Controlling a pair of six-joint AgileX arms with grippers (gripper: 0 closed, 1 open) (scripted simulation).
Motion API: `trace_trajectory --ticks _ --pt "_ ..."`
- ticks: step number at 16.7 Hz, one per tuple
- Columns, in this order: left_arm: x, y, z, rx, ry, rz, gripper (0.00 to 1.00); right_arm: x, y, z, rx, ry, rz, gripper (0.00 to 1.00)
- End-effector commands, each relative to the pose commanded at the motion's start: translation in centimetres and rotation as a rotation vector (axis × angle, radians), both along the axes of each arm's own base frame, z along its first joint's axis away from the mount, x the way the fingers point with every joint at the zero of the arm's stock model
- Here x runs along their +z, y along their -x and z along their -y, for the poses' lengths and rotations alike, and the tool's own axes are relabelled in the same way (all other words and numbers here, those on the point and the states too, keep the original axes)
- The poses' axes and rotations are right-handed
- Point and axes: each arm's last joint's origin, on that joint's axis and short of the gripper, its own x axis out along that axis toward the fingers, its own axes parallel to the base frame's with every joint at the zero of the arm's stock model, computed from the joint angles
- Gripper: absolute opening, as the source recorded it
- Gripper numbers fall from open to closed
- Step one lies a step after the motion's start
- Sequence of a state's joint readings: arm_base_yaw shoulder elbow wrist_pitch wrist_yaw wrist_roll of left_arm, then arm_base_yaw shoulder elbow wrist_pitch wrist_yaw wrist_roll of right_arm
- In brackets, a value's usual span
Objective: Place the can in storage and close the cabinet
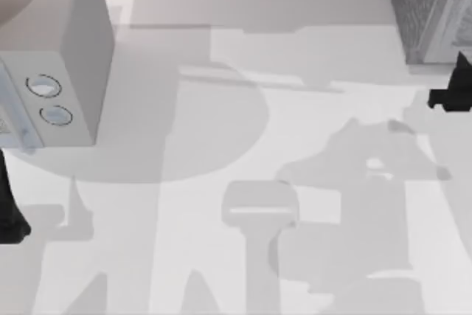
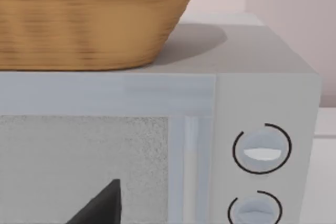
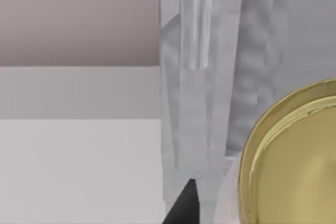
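Note:
The can [image 3: 294, 161] shows its yellowish round top close to the right wrist camera, raised off the table. My right gripper [image 1: 451, 94] is at the table's right edge, just in front of the grey cabinet [image 1: 424, 12], and looks shut on the can. One dark fingertip [image 3: 185, 203] lies beside the can. The cabinet front [image 3: 210, 103] with its pale bar handle [image 3: 195, 19] stands right behind. My left arm [image 1: 9, 215] is parked at the left edge, facing the white box appliance [image 1: 66, 57].
The white box appliance with two round dials [image 2: 261, 149] stands at the back left, and a woven basket [image 2: 89, 19] rests on top of it. The table [image 1: 243, 182] between the arms is bare white surface crossed by shadows.

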State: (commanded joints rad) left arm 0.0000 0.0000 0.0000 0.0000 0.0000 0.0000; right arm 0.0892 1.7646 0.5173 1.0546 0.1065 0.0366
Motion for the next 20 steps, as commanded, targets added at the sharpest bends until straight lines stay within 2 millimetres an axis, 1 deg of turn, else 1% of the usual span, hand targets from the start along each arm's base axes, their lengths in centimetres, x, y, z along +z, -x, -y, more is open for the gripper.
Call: trace_trajectory --ticks 5,8,10,15,16,18,20 --pt "0.0 0.0 0.0 0.000 0.000 0.000 1.00 4.0 0.8 0.1 -0.004 0.001 -0.006 0.00" --pt "0.0 0.0 0.0 0.000 0.000 0.000 1.00 5.5 1.3 0.2 -0.006 0.001 -0.005 0.00" --pt "0.0 0.0 0.0 0.000 0.000 0.000 1.00 5.9 1.5 0.2 -0.007 0.001 -0.004 0.00" --pt "0.0 0.0 0.0 0.000 0.000 0.000 1.00 5.7 1.5 0.2 -0.006 0.000 -0.009 0.00" --pt "0.0 0.0 0.0 0.000 0.000 0.000 1.00 6.0 1.6 0.2 -0.005 -0.002 0.001 0.00" --pt "0.0 0.0 0.0 0.000 0.000 0.000 1.00 6.9 2.2 0.3 -0.002 -0.005 0.028 0.00" --pt "0.0 0.0 0.0 0.000 0.000 0.000 1.00 7.8 3.5 0.5 0.001 -0.007 0.048 0.00"
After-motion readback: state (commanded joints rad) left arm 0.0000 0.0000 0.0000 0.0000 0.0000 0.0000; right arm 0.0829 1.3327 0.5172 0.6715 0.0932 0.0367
